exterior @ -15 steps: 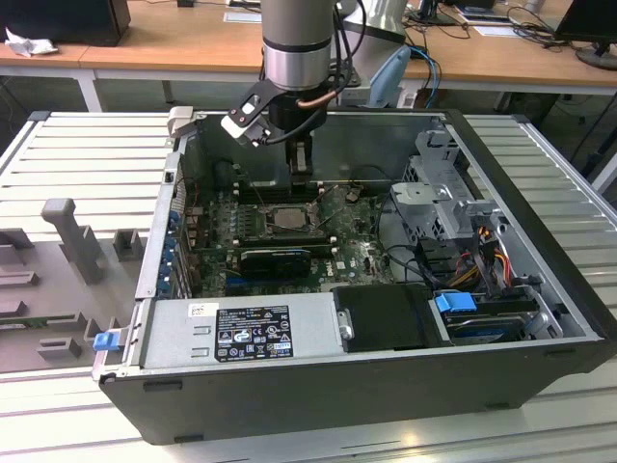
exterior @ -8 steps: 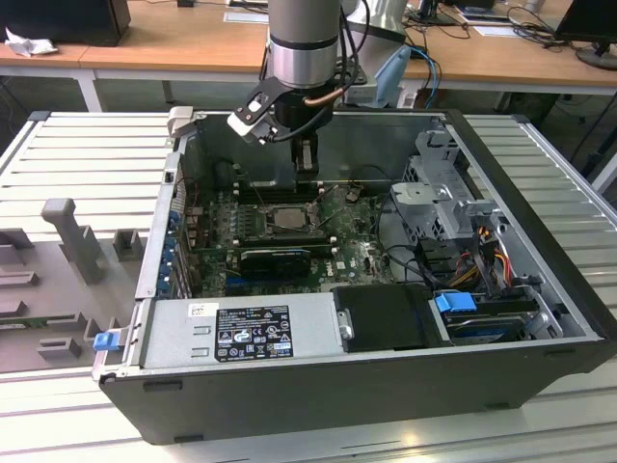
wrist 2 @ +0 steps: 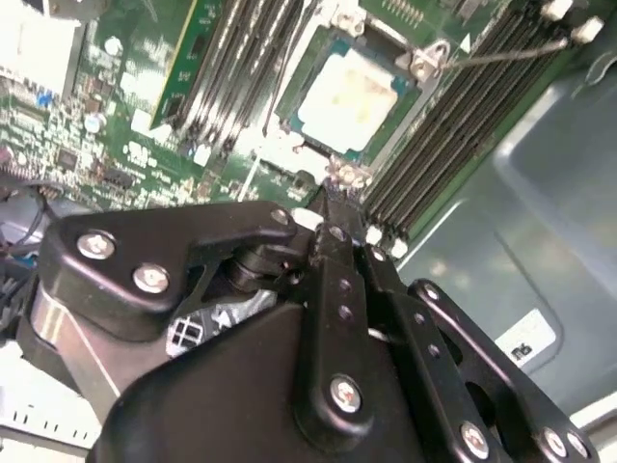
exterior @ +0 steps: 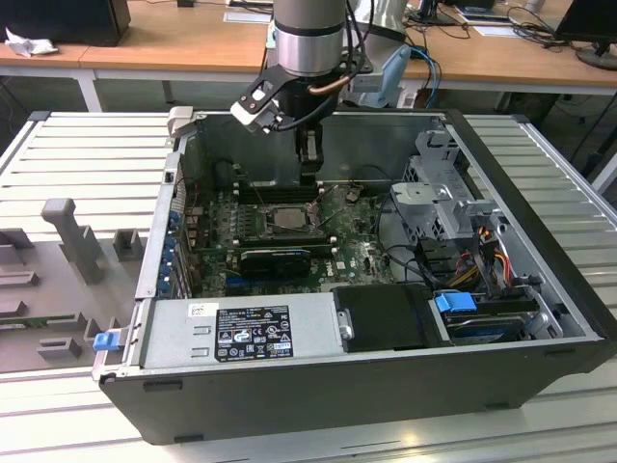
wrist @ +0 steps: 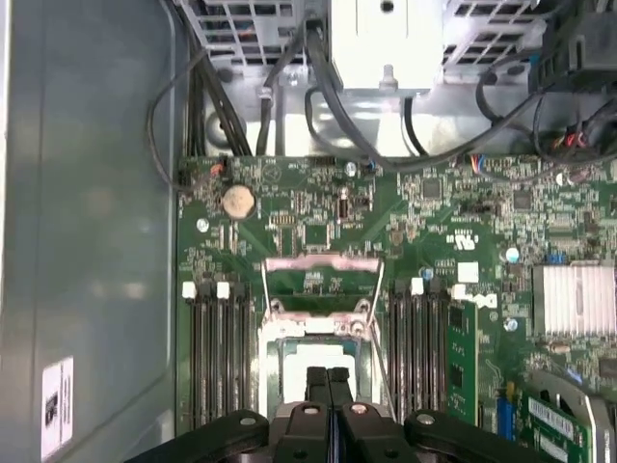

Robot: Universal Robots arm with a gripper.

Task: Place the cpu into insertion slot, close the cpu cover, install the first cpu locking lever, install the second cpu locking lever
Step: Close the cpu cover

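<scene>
Mid-frame in the exterior view the gripper [exterior: 308,166], clamped shut and empty, hangs by the seated cpu [exterior: 289,218]; the cover [wrist: 323,262] stands open, so I'd press it down evenly

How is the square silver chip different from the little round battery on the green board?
The chip is square; the battery is round. The chip is bigger than the battery. The chip sits in its socket between the long black slots, right by the gripper tips; the battery lies farther off, near the black cables. Both are pale, shiny and lie flat on the green board.
</scene>
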